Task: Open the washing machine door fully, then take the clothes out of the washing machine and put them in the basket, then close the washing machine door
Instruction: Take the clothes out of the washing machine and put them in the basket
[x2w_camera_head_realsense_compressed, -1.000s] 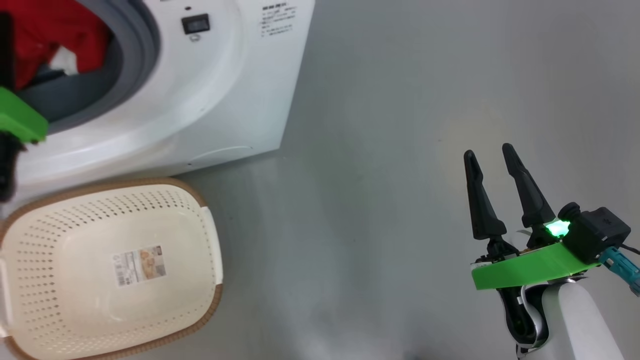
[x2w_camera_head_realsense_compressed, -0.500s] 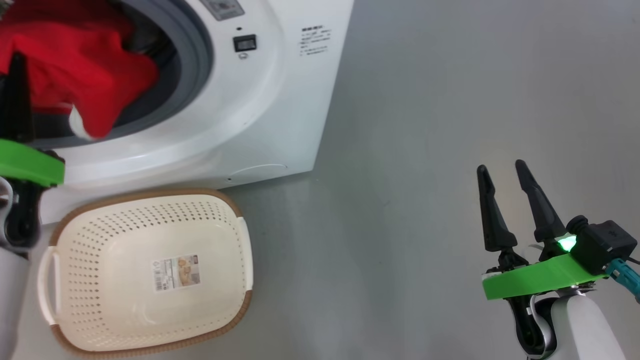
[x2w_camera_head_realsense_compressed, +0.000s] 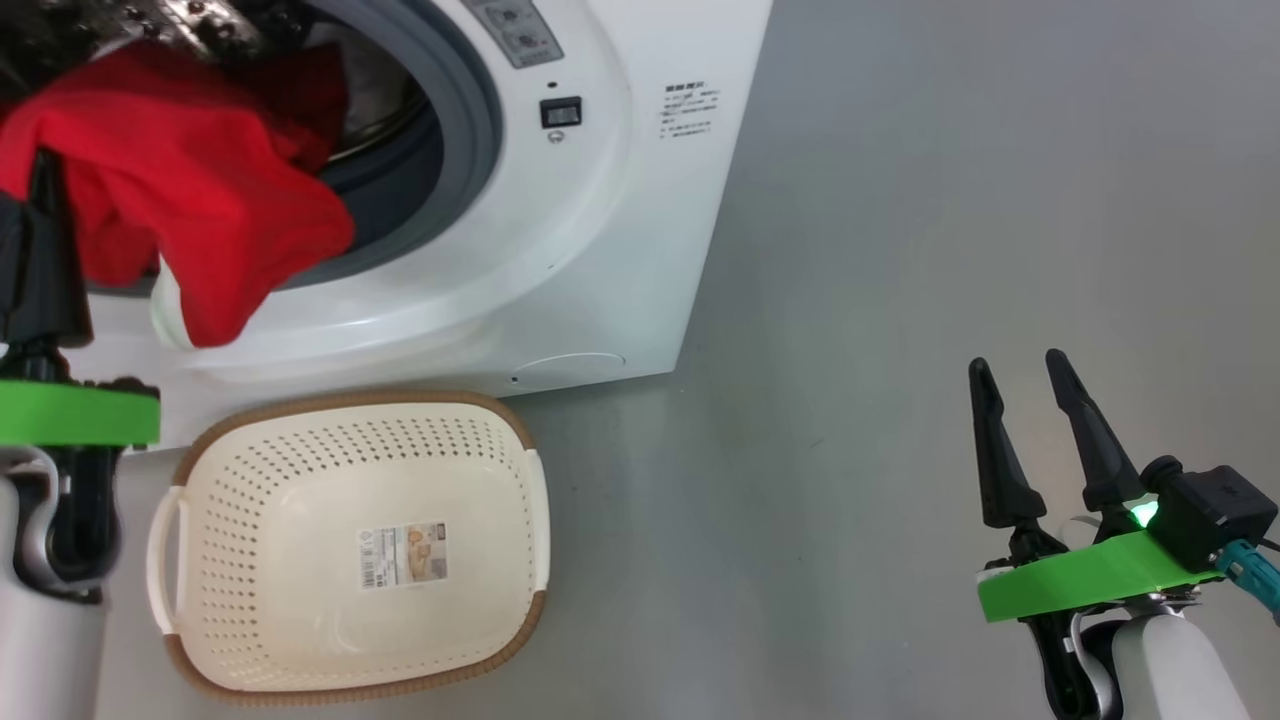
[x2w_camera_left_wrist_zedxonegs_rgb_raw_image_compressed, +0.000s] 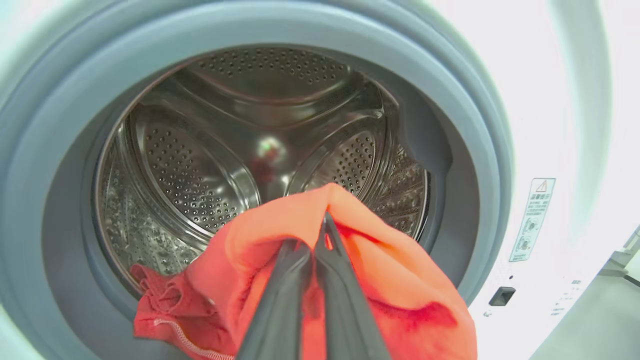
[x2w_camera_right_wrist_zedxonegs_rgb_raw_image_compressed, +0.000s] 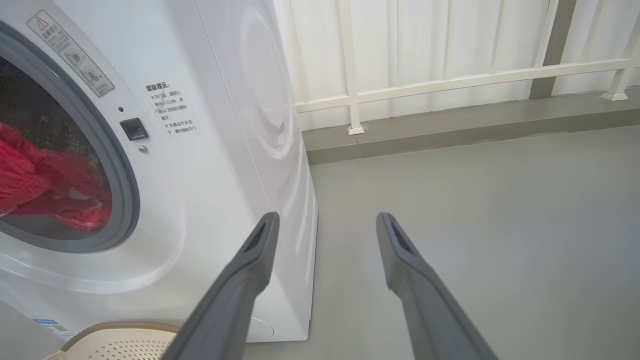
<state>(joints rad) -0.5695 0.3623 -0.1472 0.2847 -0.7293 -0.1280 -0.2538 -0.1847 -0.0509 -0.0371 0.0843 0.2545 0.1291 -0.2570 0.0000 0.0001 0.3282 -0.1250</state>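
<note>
Grey floor (x2w_camera_head_realsense_compressed: 900, 250), basket (x2w_camera_head_realsense_compressed: 350, 400) lower left — left gripper (x2w_camera_head_realsense_compressed: 42, 175), pinched on the clothes (x2w_camera_head_realsense_compressed: 200, 200), should pull them fully out first.

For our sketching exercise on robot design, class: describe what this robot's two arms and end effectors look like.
The left end effector and right end effector each have two long, tapering dark-grey fingers on a bright green bracket and white forearm. The right wrist also carries a black camera box, a glowing green light and a teal connector.

clothes (x2w_camera_head_realsense_compressed: 200, 220) draped out of washing machine (x2w_camera_head_realsense_compressed: 600, 250), basket (x2w_camera_head_realsense_compressed: 290, 480) on floor (x2w_camera_head_realsense_compressed: 900, 250) before it
</note>
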